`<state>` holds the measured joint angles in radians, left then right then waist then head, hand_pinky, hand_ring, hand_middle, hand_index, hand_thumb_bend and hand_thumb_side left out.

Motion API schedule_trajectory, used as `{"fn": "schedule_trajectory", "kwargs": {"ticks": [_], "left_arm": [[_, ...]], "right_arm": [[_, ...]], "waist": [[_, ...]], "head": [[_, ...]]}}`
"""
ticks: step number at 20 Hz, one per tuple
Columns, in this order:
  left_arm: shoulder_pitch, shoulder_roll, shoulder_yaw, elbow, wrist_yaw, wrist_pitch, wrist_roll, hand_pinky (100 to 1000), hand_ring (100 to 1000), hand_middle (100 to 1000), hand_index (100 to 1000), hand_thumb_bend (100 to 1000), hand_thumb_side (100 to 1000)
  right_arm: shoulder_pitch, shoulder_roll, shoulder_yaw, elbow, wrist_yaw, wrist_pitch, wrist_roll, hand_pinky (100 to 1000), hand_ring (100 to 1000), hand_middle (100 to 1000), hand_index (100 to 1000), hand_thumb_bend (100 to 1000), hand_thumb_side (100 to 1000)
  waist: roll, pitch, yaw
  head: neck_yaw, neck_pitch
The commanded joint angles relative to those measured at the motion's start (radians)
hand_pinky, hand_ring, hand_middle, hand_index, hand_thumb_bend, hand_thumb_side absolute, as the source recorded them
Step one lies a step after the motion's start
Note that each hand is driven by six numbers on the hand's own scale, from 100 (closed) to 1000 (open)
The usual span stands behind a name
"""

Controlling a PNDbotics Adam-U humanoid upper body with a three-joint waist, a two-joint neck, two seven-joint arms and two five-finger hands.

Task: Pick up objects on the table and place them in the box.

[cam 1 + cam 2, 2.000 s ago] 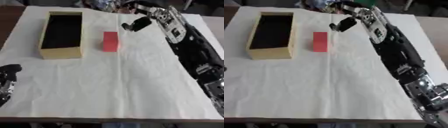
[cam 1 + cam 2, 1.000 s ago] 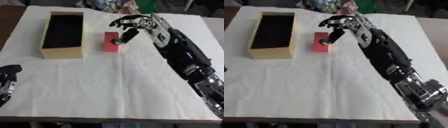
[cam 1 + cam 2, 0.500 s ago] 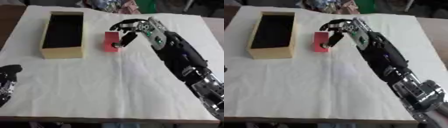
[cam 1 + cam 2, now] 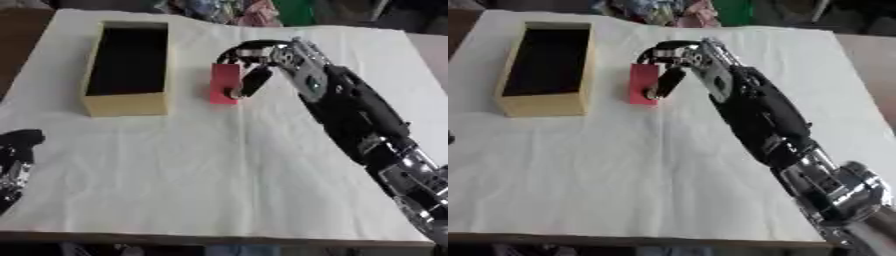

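Note:
A red block (image 4: 223, 80) lies on the white cloth, just right of the open wooden box (image 4: 125, 104), whose dark inside holds nothing I can see. My right hand (image 4: 278, 59) reaches in from the right and sits over the block. Its fingers curl over the block's far end and its thumb (image 4: 252, 84) presses the near right side. The block still rests on the cloth. At the lower left edge my left hand (image 4: 14, 159) rests with relaxed fingers, holding nothing.
The white cloth (image 4: 219, 170) covers the table down to its front edge. Coloured clutter (image 4: 236, 10) lies beyond the far edge. My right forearm (image 4: 359, 120) crosses the right side of the cloth.
My right hand has come down from the far right to the red block and curled its fingers and thumb round it. The block and box have stayed in place.

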<state>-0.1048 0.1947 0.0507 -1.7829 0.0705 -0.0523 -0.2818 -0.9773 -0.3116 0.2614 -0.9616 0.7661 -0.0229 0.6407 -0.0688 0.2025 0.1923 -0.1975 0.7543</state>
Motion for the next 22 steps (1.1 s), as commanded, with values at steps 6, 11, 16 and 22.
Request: {"fn": "schedule_trajectory", "kwargs": {"ticks": [6, 11, 16, 22], "left_arm": [[-0.008, 0.019, -0.001, -0.014, -0.001, -0.002, -0.005, 1000, 831, 736, 756, 100, 346], [-0.008, 0.02, -0.002, -0.014, 0.001, -0.002, -0.006, 1000, 831, 736, 756, 100, 345], [-0.008, 0.02, -0.004, -0.013, 0.003, -0.001, -0.008, 1000, 831, 736, 756, 100, 344], [-0.01, 0.02, -0.007, -0.013, 0.005, -0.001, -0.01, 1000, 830, 736, 756, 100, 344]], "right_arm": [[-0.044, 0.005, -0.017, -0.043, 0.052, -0.006, -0.047, 867, 1000, 658, 867, 239, 120], [-0.082, 0.035, -0.019, -0.078, 0.072, -0.006, -0.048, 867, 1000, 661, 867, 243, 100], [-0.125, 0.083, -0.023, -0.089, 0.108, -0.011, -0.052, 867, 1000, 663, 867, 251, 102], [-0.159, 0.163, -0.045, -0.078, 0.167, -0.015, -0.082, 864, 1000, 665, 872, 238, 100]], "waist": [[0.005, -0.015, 0.003], [0.006, -0.02, 0.005], [0.004, -0.024, 0.015], [0.003, -0.026, 0.033]], "head": [[-0.004, 0.0], [-0.007, 0.002], [-0.01, 0.001], [-0.016, -0.001]]}}
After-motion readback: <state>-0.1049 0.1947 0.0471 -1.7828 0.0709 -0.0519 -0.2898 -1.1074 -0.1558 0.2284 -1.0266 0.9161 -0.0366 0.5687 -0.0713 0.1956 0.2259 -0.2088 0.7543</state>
